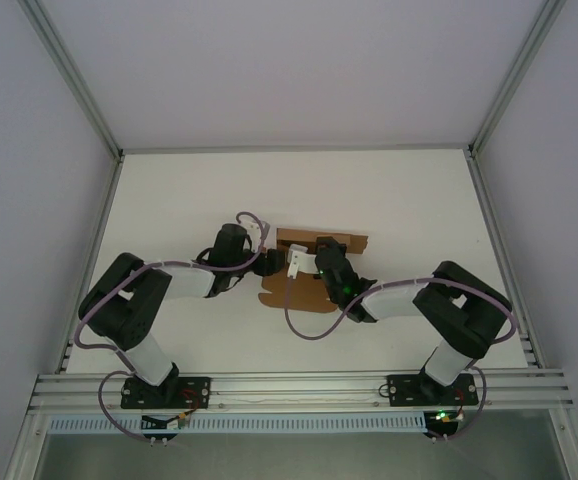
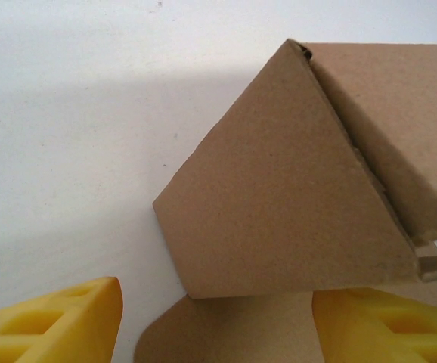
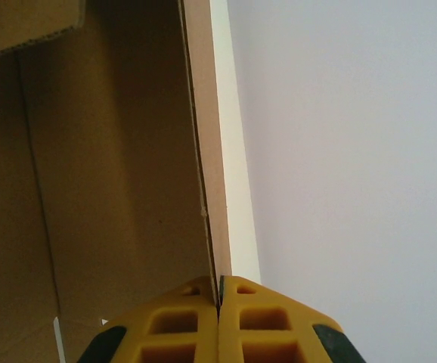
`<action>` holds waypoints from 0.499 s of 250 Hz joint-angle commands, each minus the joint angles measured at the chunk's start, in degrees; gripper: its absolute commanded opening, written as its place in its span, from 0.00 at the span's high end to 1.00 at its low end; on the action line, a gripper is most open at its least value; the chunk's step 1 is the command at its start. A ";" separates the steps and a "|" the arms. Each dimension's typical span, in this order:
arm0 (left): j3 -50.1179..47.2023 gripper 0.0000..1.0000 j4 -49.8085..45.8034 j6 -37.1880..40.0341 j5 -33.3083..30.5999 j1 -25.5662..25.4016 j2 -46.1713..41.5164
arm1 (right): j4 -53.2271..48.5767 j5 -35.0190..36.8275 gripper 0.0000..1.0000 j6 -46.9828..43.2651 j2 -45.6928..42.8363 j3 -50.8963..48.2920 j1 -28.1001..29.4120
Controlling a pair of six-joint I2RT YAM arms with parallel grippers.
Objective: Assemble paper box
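Gripping an upright wall of the paper box [image 3: 113, 174] with the right gripper [image 3: 218, 291], pads closed flat on the cardboard edge. Holding the left gripper [image 2: 217, 302] spread wide, raised corner flap just ahead between its fingers [image 2: 67, 318], contact unclear. Box between both grippers on the table [image 1: 389, 200]

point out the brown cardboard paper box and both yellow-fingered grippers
brown cardboard paper box [image 2: 279, 197]: left wrist view, raised flap face
left gripper [image 2: 217, 314]: left wrist view, between open fingertips
right gripper [image 3: 218, 299]: right wrist view, where fingertips pinch
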 commanded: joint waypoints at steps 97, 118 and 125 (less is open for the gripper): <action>4.90 0.33 15.07 2.23 -0.66 -2.35 6.52 | -19.13 -6.54 1.00 6.56 1.83 2.28 0.94; 6.89 0.35 15.01 2.30 0.79 -2.41 7.69 | -19.78 -7.18 1.00 7.02 1.62 2.72 0.90; 7.58 0.36 14.82 2.50 1.10 -2.51 8.11 | -20.18 -7.30 1.00 7.21 1.45 2.83 0.83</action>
